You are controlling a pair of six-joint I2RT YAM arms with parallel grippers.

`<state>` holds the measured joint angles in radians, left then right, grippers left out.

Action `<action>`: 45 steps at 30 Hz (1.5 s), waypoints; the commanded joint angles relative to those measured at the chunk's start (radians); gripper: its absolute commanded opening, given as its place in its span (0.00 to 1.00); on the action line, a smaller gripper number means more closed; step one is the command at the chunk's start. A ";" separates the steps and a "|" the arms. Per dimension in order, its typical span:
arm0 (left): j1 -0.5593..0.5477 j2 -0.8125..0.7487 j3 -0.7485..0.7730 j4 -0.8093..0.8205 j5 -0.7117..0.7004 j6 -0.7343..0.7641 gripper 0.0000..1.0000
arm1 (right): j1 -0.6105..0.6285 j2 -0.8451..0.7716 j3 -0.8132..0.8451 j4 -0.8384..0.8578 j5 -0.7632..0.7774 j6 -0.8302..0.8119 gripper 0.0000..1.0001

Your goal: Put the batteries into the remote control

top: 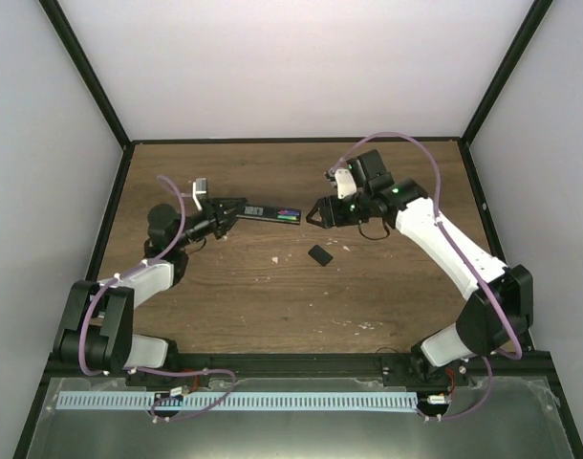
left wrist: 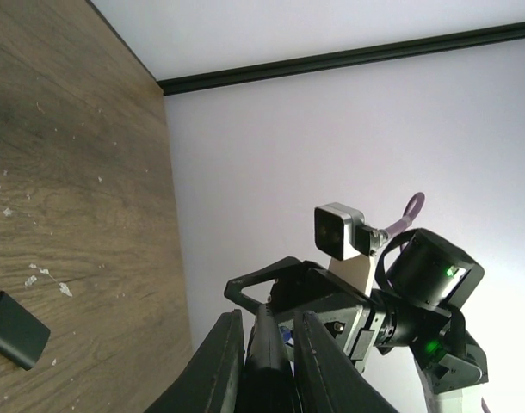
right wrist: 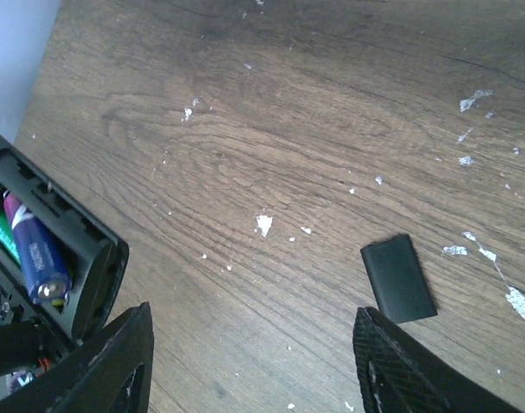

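My left gripper point(top: 231, 212) is shut on the black remote control point(top: 265, 211) and holds it level above the table, its open battery bay pointing right. In the left wrist view the remote point(left wrist: 268, 361) stands edge-on between the fingers point(left wrist: 218, 366). The purple battery point(right wrist: 37, 254) and the green battery point(right wrist: 2, 235) lie side by side inside the bay of the remote point(right wrist: 83, 249); they show as a coloured patch from above point(top: 289, 215). My right gripper point(top: 313, 212) is open and empty, just right of the remote's end, with its jaws wide apart point(right wrist: 254, 366).
A small black cover piece point(top: 320, 255) lies flat on the wooden table, below the right gripper; it also shows in the right wrist view point(right wrist: 398, 278) and the left wrist view point(left wrist: 15, 329). Black frame rails and white walls enclose the table point(top: 272, 306).
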<state>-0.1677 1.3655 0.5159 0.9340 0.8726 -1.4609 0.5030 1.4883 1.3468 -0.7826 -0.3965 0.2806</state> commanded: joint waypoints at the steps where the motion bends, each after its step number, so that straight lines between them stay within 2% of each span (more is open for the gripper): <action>1: 0.017 -0.014 0.003 0.073 -0.001 -0.034 0.00 | -0.008 -0.075 -0.038 0.035 -0.005 0.010 0.57; 5: 0.035 -0.034 0.011 0.070 0.011 -0.044 0.00 | -0.052 -0.128 -0.117 0.201 -0.172 0.067 0.60; 10: 0.043 -0.065 0.012 0.042 0.015 -0.046 0.00 | -0.071 -0.140 -0.136 0.333 -0.335 0.154 0.63; 17: 0.051 -0.098 0.007 0.047 0.018 -0.064 0.00 | -0.087 -0.146 -0.196 0.513 -0.475 0.328 0.69; 25: 0.056 -0.117 0.002 0.057 0.031 -0.078 0.00 | -0.087 -0.117 -0.222 0.616 -0.545 0.414 0.69; 35: 0.059 -0.126 -0.001 0.081 0.041 -0.089 0.00 | -0.086 -0.072 -0.239 0.676 -0.556 0.452 0.67; 40: 0.059 -0.129 -0.003 0.083 0.040 -0.081 0.00 | -0.083 -0.071 -0.270 0.799 -0.595 0.528 0.65; 45: 0.059 -0.124 -0.006 0.101 0.038 -0.089 0.00 | -0.077 -0.051 -0.267 0.816 -0.614 0.534 0.64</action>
<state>-0.1135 1.2552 0.5144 0.9783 0.9043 -1.5440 0.4221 1.4231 1.0767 -0.0315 -0.9703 0.7864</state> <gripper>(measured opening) 0.150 0.645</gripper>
